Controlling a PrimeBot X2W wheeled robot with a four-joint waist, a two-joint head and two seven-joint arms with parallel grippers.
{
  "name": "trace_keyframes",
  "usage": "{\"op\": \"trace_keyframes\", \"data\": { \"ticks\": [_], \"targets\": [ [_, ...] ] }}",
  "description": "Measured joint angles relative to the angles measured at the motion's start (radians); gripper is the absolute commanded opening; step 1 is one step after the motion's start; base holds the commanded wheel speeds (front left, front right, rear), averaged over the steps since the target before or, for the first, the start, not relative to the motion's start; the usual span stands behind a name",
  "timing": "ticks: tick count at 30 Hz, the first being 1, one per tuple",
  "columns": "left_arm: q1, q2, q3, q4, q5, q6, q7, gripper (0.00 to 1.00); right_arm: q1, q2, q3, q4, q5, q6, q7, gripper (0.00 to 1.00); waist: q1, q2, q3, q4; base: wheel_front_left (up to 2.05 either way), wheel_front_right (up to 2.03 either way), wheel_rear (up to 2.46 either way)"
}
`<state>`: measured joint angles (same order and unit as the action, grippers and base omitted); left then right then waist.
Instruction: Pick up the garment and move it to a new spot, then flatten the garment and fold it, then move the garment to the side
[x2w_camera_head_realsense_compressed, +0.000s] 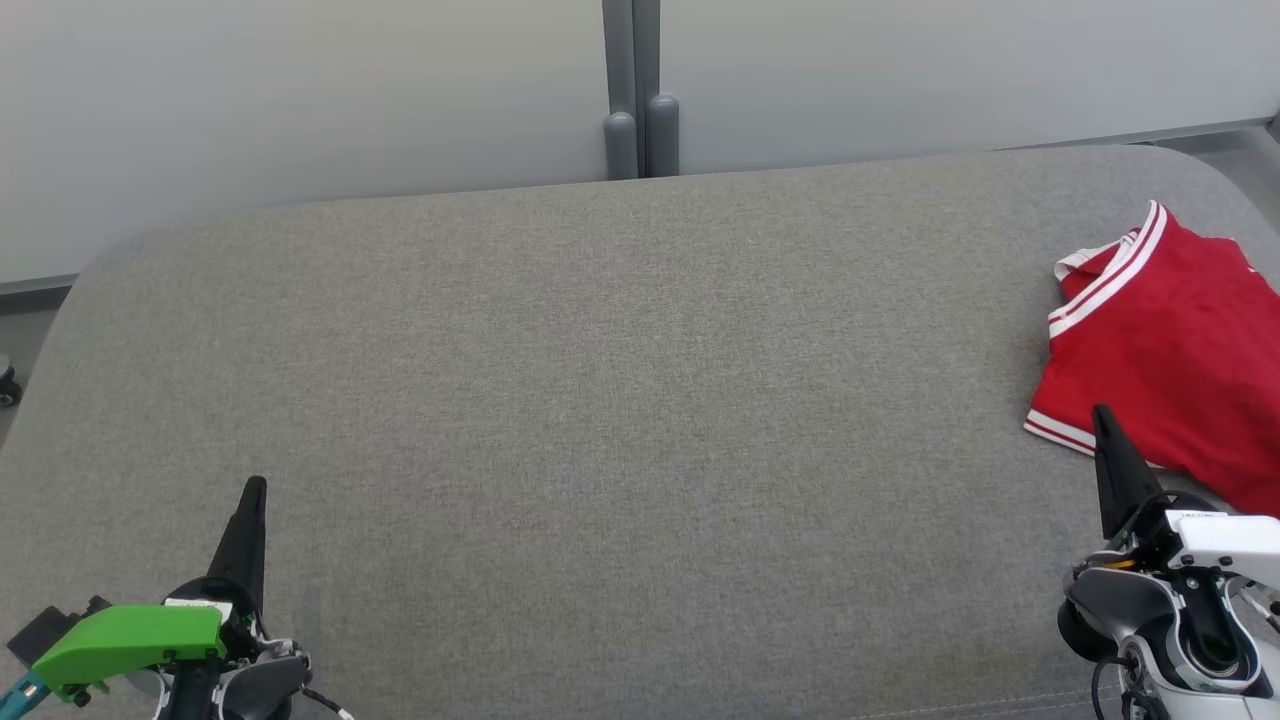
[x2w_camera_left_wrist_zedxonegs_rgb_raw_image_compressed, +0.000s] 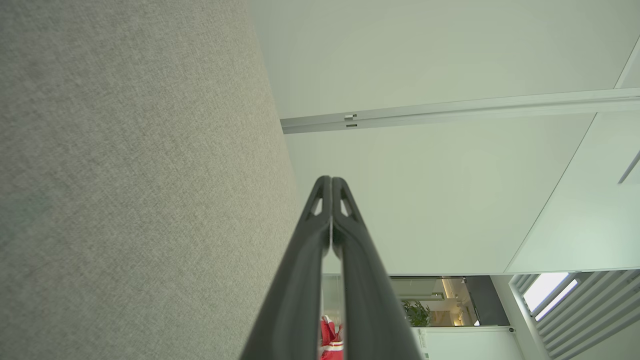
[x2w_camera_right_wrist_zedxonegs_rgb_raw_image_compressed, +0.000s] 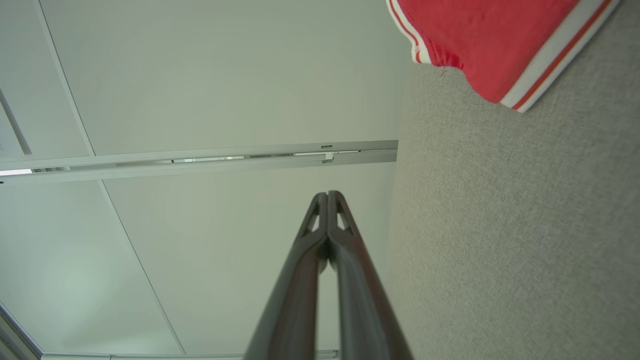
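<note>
An office-like room: pale partition panels (x2w_camera_head_realsense_compressed: 300, 90) joined by grey posts (x2w_camera_head_realsense_compressed: 640, 135) along the far side, an aluminium rail (x2w_camera_left_wrist_zedxonegs_rgb_raw_image_compressed: 450, 109), a potted plant (x2w_camera_left_wrist_zedxonegs_rgb_raw_image_compressed: 417, 314), a slatted screen (x2w_camera_left_wrist_zedxonegs_rgb_raw_image_compressed: 575, 312).

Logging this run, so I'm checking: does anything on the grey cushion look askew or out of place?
Only the red garment. It lies loosely folded at the far right end of the grey cushion, with its striped hems slanted and part of it running past the head view's edge. No spill or damage is visible.

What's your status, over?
Left gripper shut, empty. Right gripper shut, empty. Garment on cushion right end, ungripped. Nothing in the way.
</note>
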<state>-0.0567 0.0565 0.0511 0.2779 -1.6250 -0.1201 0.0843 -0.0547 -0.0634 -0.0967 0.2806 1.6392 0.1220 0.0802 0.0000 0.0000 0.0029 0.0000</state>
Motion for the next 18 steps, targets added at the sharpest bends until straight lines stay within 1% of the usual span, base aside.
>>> {"op": "trace_keyframes", "data": {
  "ticks": [18],
  "targets": [
    [0.000, -0.001, 0.001, -0.001, 0.000, 0.000, 0.003, 0.00, 0.000, 0.000, -0.001, 0.000, 0.000, 0.000, 0.000, 0.00, 0.0000, 0.0000, 0.000, 0.000, 0.00, 0.00, 0.00]
  ]
}}
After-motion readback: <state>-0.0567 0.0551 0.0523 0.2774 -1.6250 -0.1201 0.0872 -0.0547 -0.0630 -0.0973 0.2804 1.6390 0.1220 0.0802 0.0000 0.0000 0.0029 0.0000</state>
